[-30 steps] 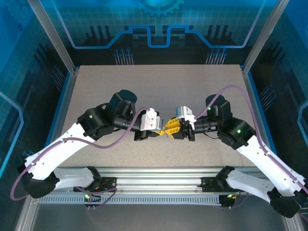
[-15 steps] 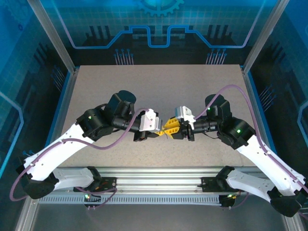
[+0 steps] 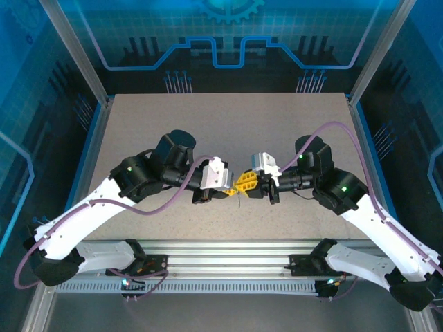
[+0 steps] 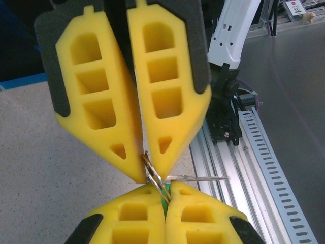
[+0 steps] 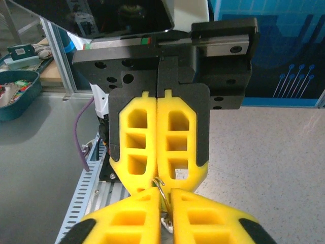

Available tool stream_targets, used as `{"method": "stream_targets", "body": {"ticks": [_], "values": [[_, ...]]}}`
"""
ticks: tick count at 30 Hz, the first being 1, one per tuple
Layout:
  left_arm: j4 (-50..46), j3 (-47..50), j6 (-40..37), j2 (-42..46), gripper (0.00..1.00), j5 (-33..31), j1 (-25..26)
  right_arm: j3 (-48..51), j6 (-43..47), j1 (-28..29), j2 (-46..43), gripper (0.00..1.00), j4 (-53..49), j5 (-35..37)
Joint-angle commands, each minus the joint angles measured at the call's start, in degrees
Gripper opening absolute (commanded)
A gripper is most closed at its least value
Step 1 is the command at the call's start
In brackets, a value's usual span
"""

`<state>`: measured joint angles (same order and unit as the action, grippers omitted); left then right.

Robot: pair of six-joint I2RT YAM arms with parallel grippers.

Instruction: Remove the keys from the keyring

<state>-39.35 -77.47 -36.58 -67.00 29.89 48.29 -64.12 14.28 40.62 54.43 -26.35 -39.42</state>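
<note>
At the near edge of the bench (image 3: 228, 124), by the rail (image 3: 228, 266), the arm bases sit as they did a second ago; the change is all further out, at mid-bench, and it is small. In the top view the left gripper (image 3: 226, 188) has stayed where it was; more yellow of the right gripper (image 3: 246, 182) shows now, and the two still meet nose to nose.

The wrist views give the detail; the left gripper's jaws are closed together, with the wire of the keyring (image 4: 154, 175) running down between them; the right gripper's jaws, tilted, pinch the same ring from the opposite side, their tips just touching the left's. A slim silver key (image 4: 200, 178) sticks out sideways from the ring toward the rail; something green sits deep in the left jaws, too hidden to name. From the right wrist the ring shows as a small loop bridging the two sets of tips, held off the bench.

I judge this to be a pull or twist on the ring, meant to open its coil or slide the key along; the key seems still threaded, and I see none lying loose on the bench. Beyond the grippers the far half of the bench looks unchanged.
</note>
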Motion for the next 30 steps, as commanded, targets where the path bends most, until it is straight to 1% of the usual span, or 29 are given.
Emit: {"method": "stream_targets", "body": {"ticks": [1,2,3,7,11,12,13,15,20,23,26,30], "values": [[1.00,0.75,-0.65,0.25,0.00,1.67,0.35,-2.03,-0.06,0.87,0.08,0.12,-0.34,0.02],[0.89,0.66,-0.69,0.12,0.00,1.59,0.35,-1.90,-0.13,0.87,-0.11,0.14,-0.13,0.17],[0.90,0.73,-0.65,0.12,0.00,1.58,0.31,-1.89,-0.07,0.87,-0.20,0.12,-0.26,-0.10],[1.29,0.92,-0.49,0.16,0.00,1.47,0.31,-2.24,0.13,0.96,0.15,0.00,-0.68,-0.52],[3.44,2.15,0.56,0.93,0.00,-0.53,0.38,-1.43,-1.77,0.98,-0.09,0.00,2.55,-0.36],[4.80,3.04,0.92,1.59,0.09,-1.67,0.32,-0.90,-2.80,0.92,-0.25,0.00,4.77,-0.16],[6.16,4.00,1.45,2.32,0.13,-2.76,0.31,-0.24,-3.67,0.83,-0.44,0.00,7.01,-0.52],[10.27,6.89,2.93,4.80,0.23,-4.67,-0.17,2.06,-7.02,0.54,-0.94,0.00,14.38,-0.57],[22.06,13.96,10.34,13.32,0.33,-7.08,-4.75,7.79,-18.72,-1.13,-0.92,0.00,36.02,-2.47],[28.93,17.65,14.12,18.33,0.36,-8.27,-7.30,10.37,-24.96,-1.90,0.20,0.00,49.38,-2.27],[30.47,17.62,16.17,19.92,0.37,-8.99,-8.36,13.19,-32.04,-2.23,1.72,0.00,63.92,-0.69],[36.83,19.11,20.04,20.97,0.36,-10.86,-8.93,13.40,-39.46,-2.65,4.84,0.00,76.73,1.67]]}}
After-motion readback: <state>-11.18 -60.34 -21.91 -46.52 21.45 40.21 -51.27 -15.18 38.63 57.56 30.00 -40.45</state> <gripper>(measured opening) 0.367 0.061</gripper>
